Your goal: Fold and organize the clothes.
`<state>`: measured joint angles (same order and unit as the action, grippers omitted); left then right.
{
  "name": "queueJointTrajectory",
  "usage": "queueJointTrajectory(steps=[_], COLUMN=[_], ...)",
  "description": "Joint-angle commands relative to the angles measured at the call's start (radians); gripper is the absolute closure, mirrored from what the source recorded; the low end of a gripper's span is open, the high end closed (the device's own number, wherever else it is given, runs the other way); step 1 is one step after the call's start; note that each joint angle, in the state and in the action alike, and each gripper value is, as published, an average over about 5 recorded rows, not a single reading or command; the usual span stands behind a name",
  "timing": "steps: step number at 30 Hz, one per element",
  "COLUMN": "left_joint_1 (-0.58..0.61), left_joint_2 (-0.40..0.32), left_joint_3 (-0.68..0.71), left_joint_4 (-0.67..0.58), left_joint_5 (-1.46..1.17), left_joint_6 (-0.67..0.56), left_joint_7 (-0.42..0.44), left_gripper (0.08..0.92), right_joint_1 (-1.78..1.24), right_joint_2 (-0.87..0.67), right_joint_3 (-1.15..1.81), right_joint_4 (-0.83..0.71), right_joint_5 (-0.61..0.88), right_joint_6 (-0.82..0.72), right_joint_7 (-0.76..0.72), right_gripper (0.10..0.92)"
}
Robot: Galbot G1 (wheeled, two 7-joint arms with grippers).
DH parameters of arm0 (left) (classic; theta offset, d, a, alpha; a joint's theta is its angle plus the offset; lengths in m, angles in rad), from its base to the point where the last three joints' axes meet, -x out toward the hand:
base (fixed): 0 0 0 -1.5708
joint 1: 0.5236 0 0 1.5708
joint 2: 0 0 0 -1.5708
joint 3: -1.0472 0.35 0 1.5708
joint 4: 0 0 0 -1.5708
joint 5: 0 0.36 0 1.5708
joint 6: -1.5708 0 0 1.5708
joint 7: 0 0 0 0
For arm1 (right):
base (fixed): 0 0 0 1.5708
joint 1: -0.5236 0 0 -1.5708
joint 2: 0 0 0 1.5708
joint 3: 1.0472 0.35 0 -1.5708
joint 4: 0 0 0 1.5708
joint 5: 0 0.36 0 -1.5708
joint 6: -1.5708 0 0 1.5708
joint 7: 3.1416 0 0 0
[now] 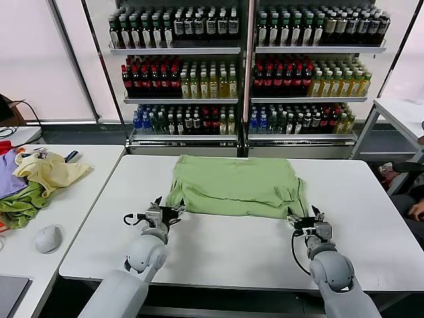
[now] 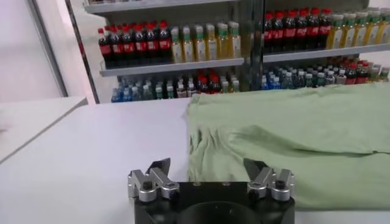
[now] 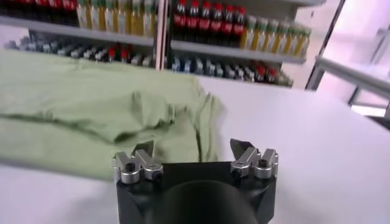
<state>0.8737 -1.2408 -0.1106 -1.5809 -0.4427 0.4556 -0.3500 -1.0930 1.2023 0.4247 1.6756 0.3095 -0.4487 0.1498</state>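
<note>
on the white table (image 1: 218, 245), a light green, soft cotton shirt (image 1: 235, 187) lies folded; left gripper (image 1: 161, 213) and right gripper (image 1: 306, 219), jaws apart and empty, flank its near corners. light, limp; pinch doubled hem corners.

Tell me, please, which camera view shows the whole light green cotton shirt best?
The head view: the light green cotton shirt lies complete there, folded on the white table. The left wrist view shows only one side of it; the right wrist view shows the other, rumpled side.
</note>
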Motion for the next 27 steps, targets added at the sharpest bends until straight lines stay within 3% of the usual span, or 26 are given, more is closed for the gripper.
queueJointTrajectory(steps=[1,15,22,27], left_joint_1=[-0.01,0.016,0.125,0.259], left_joint_2=[-0.008,0.002,0.02,0.031], left_joint_3=[0.01,-0.003,-0.034,-0.06], left_joint_4=[0.042,0.038,-0.095,-0.243], left_joint_5=[-0.015,-0.038,-0.046,-0.034], left_joint_6=[0.003,0.007,-0.019,-0.024], left_joint_7=[-0.009,-0.008,0.001,0.007], left_gripper=[0.467,0.862,0.896,0.896], right_joint_1=[-0.022,-0.042,-0.104,-0.202], right_joint_2=[0.001,-0.017,-0.035,-0.046], right_joint_3=[-0.005,0.0,0.02,0.059], right_joint_4=[0.002,0.021,0.098,0.203], right_joint_5=[0.033,0.02,0.023,0.02], right_joint_6=[-0.056,-0.029,-0.021,-0.019], right_joint_7=[0.005,-0.008,-0.011,-0.014], right_gripper=[0.292,0.681,0.825,0.858])
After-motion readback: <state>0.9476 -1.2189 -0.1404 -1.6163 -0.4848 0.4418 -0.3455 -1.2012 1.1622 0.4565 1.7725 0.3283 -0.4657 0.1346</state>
